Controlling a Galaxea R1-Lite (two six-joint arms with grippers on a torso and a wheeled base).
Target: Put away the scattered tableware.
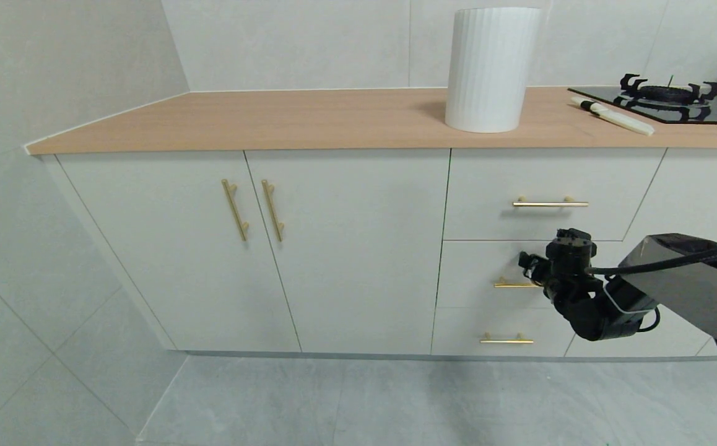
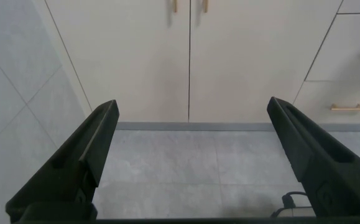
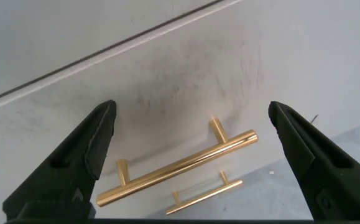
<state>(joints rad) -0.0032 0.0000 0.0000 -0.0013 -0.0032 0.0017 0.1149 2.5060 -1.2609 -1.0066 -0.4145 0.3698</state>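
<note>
gold drawer handle is sitting just ahead of your right tool, which is gaping wide and holding nothing, like your left tool, while the white utensil is lying on the tabletop, so i am judging that nothing is put away yet.

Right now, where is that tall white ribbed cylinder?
In the head view, the tall white ribbed cylinder stands on the wooden countertop, right of centre, just left of the black stove.
</note>
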